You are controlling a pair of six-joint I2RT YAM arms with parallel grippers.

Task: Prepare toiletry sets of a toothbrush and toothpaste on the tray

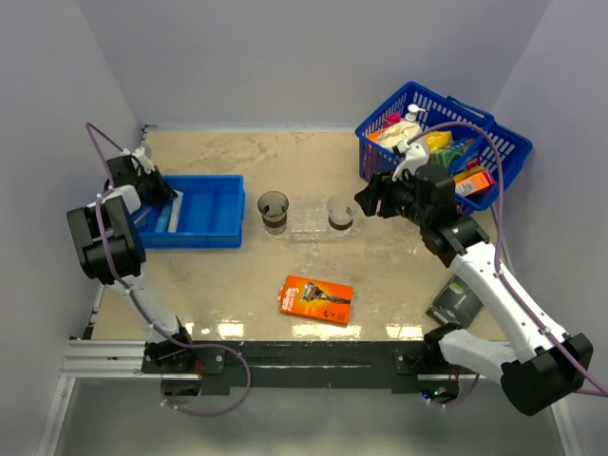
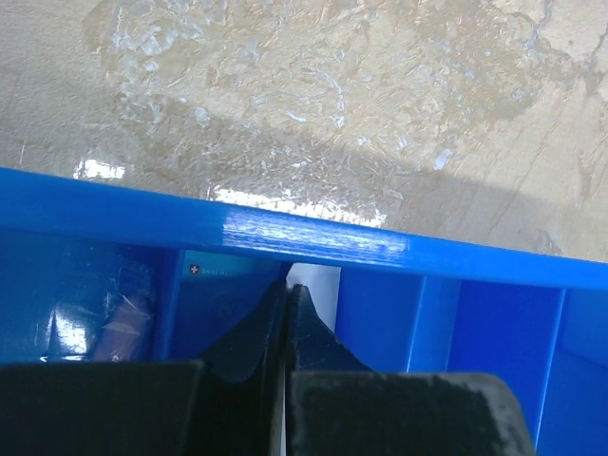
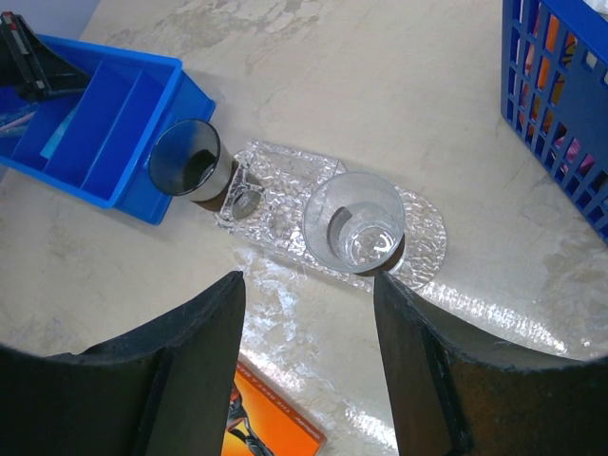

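My left gripper [image 1: 167, 203] [image 2: 288, 291] reaches down into the blue bin [image 1: 204, 214], shut on something thin and white. Only a thin white sliver shows between its jaws. The clear tray [image 1: 309, 222] [image 3: 275, 190] lies mid-table with a brownish cup [image 1: 273, 211] [image 3: 185, 161] at its left end and another cup [image 1: 342, 213] [image 3: 354, 225] at its right end. Neither cup holds anything that I can see. My right gripper [image 1: 366, 201] [image 3: 309, 280] hovers open just right of the tray, holding nothing. I cannot pick out a toothbrush.
An orange razor pack [image 1: 316, 298] [image 3: 271, 432] lies in front of the tray. A blue wire basket [image 1: 442, 142] [image 3: 556, 114] full of packets stands at the back right. The bin's far rim [image 2: 313, 237] crosses the left wrist view. A dark grey object [image 1: 454, 304] lies beside the right arm.
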